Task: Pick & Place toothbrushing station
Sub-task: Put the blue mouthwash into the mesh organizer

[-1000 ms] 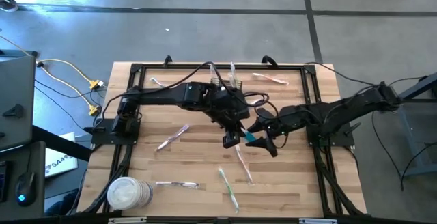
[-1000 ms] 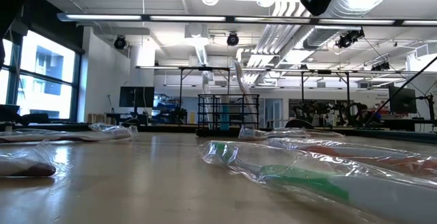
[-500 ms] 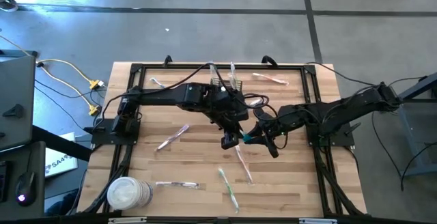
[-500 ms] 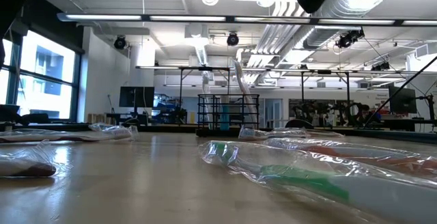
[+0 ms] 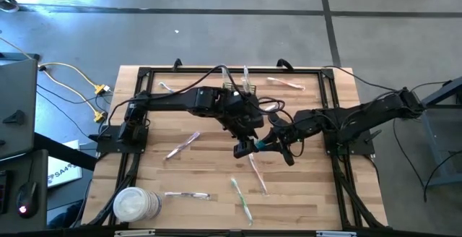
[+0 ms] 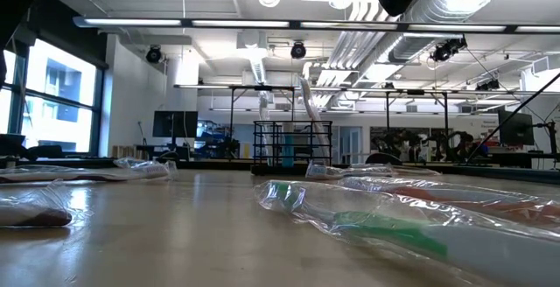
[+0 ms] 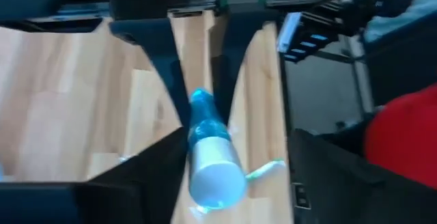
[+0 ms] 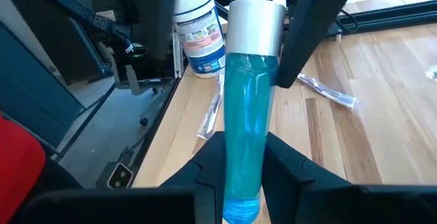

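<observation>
1. At the lower left of the high view a round white tub (image 5: 133, 205) stands on the wooden table (image 5: 144, 125), well apart from the work. Wrapped toothbrushes (image 5: 183, 144) lie scattered over the boards, flat in glossy clear film.
2. The left gripper (image 5: 243, 149) hangs over the middle of the table. Its jaws stand wide, one to each side of the tube's white cap, which its wrist view shows (image 7: 213, 176) end-on between the dark fingers; I judge it has let go so the other arm can take the load.
3. The tube (image 8: 247, 108) is a smooth translucent teal cylinder with a flat white cap. It spans the gap between the two grippers, apparently a hand-over in mid-air.
4. The basket (image 5: 240, 91), boxy black wire mesh, sits at upper centre of the high view, just behind the left arm, with a couple of brushes standing up out of it. It is probably where the tube should go.
5. The right gripper (image 5: 274, 142), right of centre, is clamped on the tube's teal end, the body running forward between its fingers (image 8: 290, 169).
6. In the right wrist view, upper middle, a white bottle with a blue label (image 8: 198, 26) stands at the table's edge.
</observation>
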You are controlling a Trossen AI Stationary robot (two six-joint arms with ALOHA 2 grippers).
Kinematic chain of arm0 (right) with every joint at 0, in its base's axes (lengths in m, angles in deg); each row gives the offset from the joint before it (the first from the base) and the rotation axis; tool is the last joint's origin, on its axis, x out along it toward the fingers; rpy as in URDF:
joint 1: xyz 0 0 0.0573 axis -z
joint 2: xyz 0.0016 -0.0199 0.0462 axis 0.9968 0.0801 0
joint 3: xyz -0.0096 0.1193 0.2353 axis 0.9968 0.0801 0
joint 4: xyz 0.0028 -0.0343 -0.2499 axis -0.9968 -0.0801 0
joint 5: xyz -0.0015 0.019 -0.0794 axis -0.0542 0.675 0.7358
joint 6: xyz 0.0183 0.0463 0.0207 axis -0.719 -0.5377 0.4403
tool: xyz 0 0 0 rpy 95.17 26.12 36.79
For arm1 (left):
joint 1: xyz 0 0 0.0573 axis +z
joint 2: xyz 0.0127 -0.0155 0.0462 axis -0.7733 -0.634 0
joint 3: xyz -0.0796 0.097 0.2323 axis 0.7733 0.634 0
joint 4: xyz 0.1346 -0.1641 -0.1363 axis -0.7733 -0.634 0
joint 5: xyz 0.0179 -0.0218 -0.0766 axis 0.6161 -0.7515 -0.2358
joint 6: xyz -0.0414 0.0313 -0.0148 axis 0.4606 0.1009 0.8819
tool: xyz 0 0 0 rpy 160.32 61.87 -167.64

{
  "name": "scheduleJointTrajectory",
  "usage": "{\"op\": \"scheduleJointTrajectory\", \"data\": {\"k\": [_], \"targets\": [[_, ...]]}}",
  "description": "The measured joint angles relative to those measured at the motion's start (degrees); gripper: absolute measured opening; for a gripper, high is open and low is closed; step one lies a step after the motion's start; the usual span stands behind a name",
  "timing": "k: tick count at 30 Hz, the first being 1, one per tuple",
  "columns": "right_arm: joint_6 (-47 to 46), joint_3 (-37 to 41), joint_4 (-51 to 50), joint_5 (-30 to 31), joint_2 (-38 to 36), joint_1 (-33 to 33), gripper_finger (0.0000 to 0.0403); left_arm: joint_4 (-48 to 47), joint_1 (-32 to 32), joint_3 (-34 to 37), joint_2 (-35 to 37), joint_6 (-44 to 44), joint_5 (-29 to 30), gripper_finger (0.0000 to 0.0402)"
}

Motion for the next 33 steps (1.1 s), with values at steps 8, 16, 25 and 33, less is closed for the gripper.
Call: {"op": "scheduleJointTrajectory", "data": {"k": [8, 16, 25, 33], "targets": [[0.01, 0.0, -4.24, 6.19, -4.16, -0.09, 0.0057, 0.0, 0.08, 0.0, 0.68, 3.88, 0.48, 0.033], [0.24, 0.0, -3.65, 12.11, -11.54, -1.23, 0.0057, -0.51, -0.1, -0.02, 3.11, 4.07, 6.77, 0.0331], [4.16, -0.02, -1.07, 16.97, -12.62, -3.93, 0.0057, 11.67, 0.01, -0.07, 2.81, 3.03, 14.12, 0.0331], [4.56, -0.02, -0.28, 16.96, -12.61, -3.93, 0.0057, 14.2, 0.01, 0.0, 1.75, 0.77, 15.74, 0.0331]]}}
